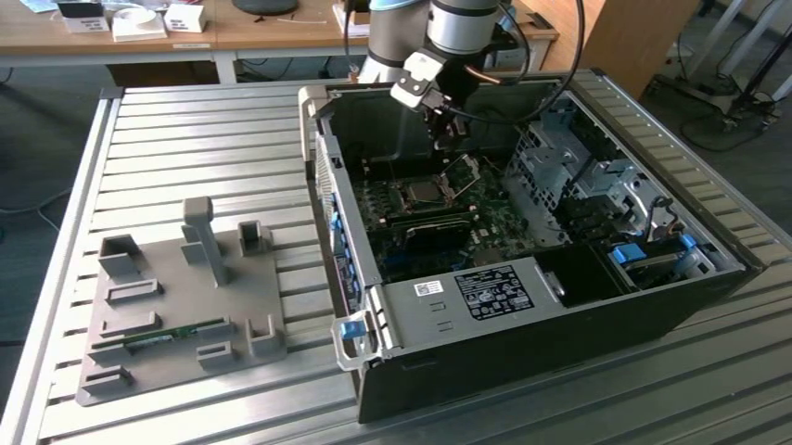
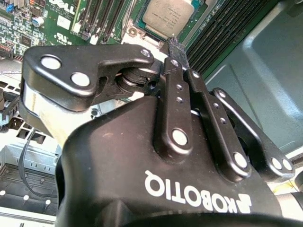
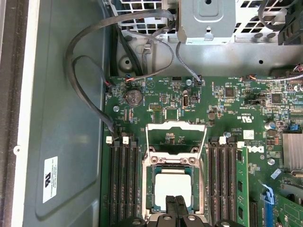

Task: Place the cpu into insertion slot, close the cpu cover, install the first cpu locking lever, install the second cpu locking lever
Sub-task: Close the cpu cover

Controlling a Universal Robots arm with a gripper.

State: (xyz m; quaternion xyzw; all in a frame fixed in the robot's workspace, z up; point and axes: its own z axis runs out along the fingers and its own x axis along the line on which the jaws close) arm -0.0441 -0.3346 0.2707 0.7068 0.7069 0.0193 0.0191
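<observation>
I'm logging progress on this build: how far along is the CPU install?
Done: the cpu lies flat in the insertion slot. In hand: nothing; the gripper is shut, its tips over the chip's edge. Left: the cpu cover stands hinged open above the socket, so closing it and fastening both locking levers are not yet done.

A ribbed, silvery metal table (image 1: 185,120) carries two things. On the exterior view's right lies an open black computer case (image 1: 495,343), spanning near to far. On the left, near the front edge, lies a grey fixture plate (image 1: 185,306) with upright holders, well apart from the case.
</observation>
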